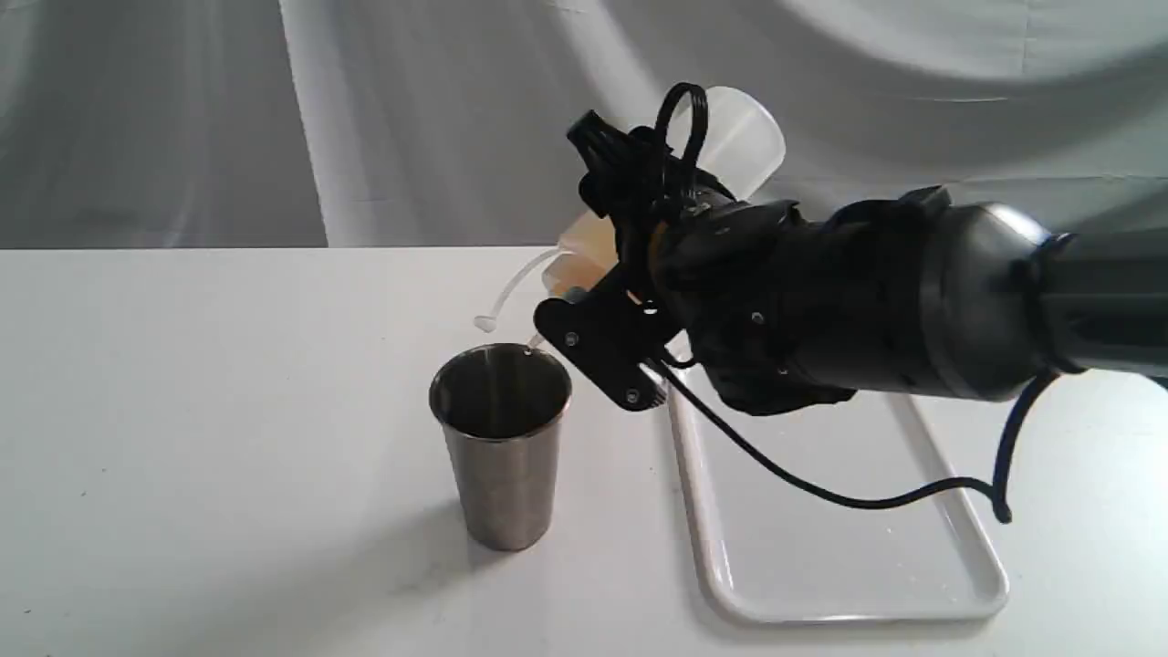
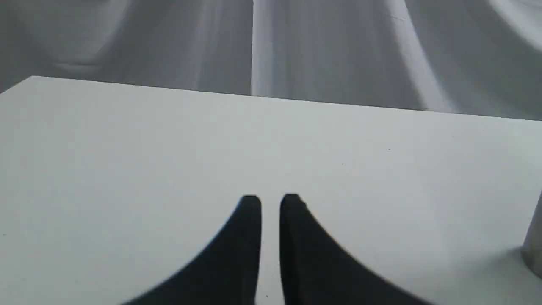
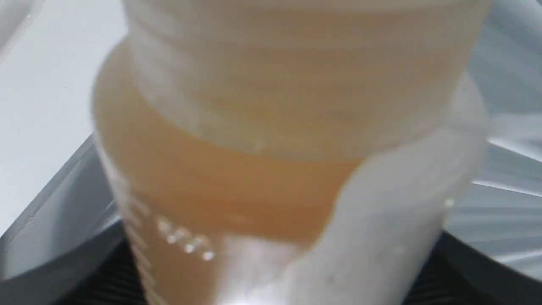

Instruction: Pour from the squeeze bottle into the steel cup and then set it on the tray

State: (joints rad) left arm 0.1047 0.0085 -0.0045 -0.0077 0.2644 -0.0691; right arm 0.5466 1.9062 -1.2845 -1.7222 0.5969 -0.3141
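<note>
My right gripper (image 1: 630,274) is shut on the squeeze bottle (image 1: 584,255), which is tipped nozzle-down toward the left, its pale base (image 1: 744,137) raised high. The nozzle tip hangs just over the far rim of the steel cup (image 1: 500,443), and the tethered cap dangles on its strap to the left. Amber liquid has run toward the neck. In the right wrist view the bottle (image 3: 271,161) fills the picture. The white tray (image 1: 821,538) lies flat to the right of the cup, under my right arm. The left gripper (image 2: 270,203) hovers well above bare table, jaws nearly together, holding nothing.
A white table (image 1: 201,438) carries everything, and its far edge meets a grey draped cloth backdrop (image 1: 411,119). A black cable (image 1: 849,497) loops from my right arm over the tray. An edge of the steel cup (image 2: 534,250) shows at the side of the left wrist view.
</note>
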